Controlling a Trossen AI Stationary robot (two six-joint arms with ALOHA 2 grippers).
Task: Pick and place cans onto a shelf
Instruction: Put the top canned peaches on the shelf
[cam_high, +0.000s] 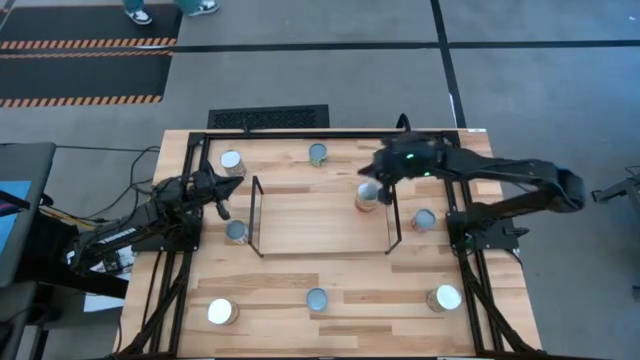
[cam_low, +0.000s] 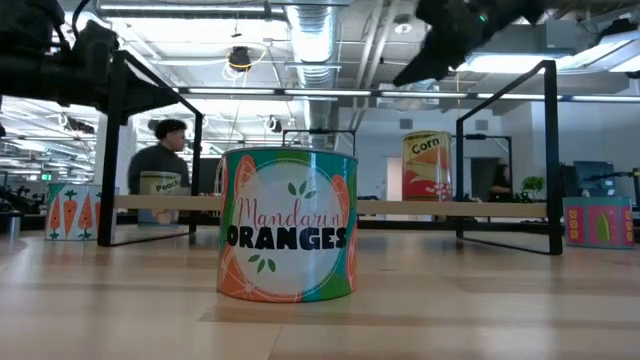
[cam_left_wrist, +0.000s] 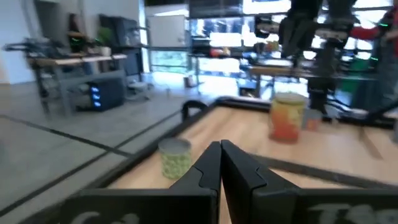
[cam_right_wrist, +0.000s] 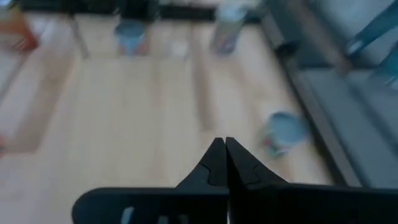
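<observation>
From above, the shelf (cam_high: 322, 215) sits mid-table, its thin black wire uprights framing a light wood deck, and one can with a red-orange label (cam_high: 367, 198) stands on it at the right-hand end, just inside the uprights. The other cans are scattered on the table (cam_high: 340, 275) around the shelf: two near the far edge (cam_high: 232, 161) (cam_high: 318, 154), one just left of the shelf (cam_high: 236, 232), one just right of it (cam_high: 424, 220), and three along the near edge (cam_high: 221, 312) (cam_high: 316, 299) (cam_high: 445, 297). The right gripper (cam_high: 379, 176) hangs over the shelf's right end, close above the shelved can, while the left gripper (cam_high: 222, 196) waits left of the shelf between two cans. At table height, a Mandarin Oranges can (cam_low: 288, 238) fills the foreground, and behind it the Corn can (cam_low: 427, 165) stands on the shelf deck (cam_low: 330, 207), with the dark right arm above it; a person shows in the room beyond. The left wrist view shows its two fingers pressed together (cam_left_wrist: 221, 163), holding nothing, with a green-labelled can (cam_left_wrist: 175, 156) and an orange-labelled one (cam_left_wrist: 287, 116) ahead. The right wrist view shows its fingers likewise together and empty (cam_right_wrist: 222, 158), over bare wood, with a blue-topped can (cam_right_wrist: 282, 132) off to one side.
</observation>
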